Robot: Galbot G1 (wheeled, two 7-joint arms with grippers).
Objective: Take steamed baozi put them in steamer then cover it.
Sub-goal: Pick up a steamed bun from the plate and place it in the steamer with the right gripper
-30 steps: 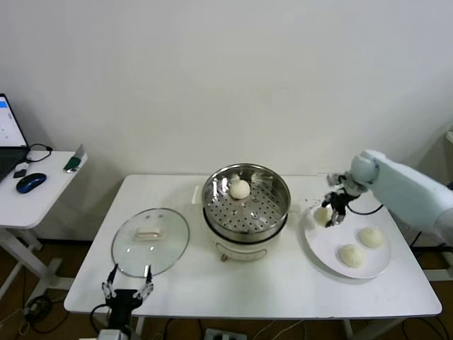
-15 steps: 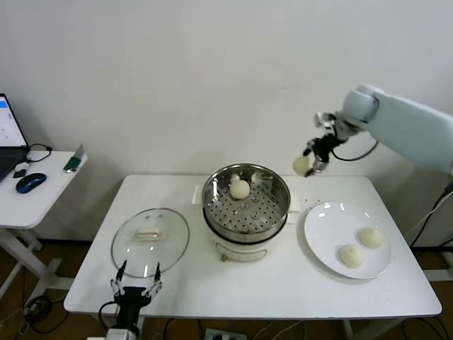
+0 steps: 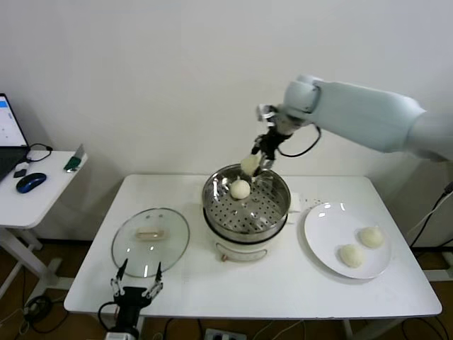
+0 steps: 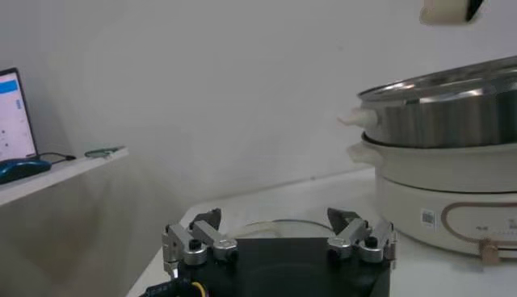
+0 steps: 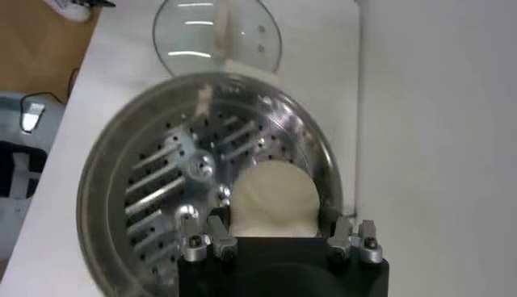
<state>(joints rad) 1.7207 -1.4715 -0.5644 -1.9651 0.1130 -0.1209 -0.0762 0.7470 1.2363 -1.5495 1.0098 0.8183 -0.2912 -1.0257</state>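
My right gripper [image 3: 256,160] is shut on a cream-white baozi [image 3: 249,166] and hangs just above the back rim of the shiny steel steamer [image 3: 276,205]. The right wrist view looks straight down on this held baozi [image 5: 273,198], with the perforated steamer [image 5: 161,194] floor beneath it. A second baozi [image 3: 240,189] lies inside the basket at the back. Two more baozi [image 3: 350,255] [image 3: 371,236] rest on the white plate [image 3: 322,234]. The glass cover [image 3: 150,241] lies flat on the table, left of the steamer. My left gripper [image 3: 134,287] stands open at the table's front edge, in front of the cover.
The steamer sits on a white cooker base [image 4: 436,198]. A side table [image 3: 28,195] at the far left carries a laptop and a mouse [image 3: 30,182]. A white wall stands close behind the table.
My right arm lifted a baozi off the plate and swung it left, from above the plate to over the steamer's back rim. The left gripper stayed at the front edge.
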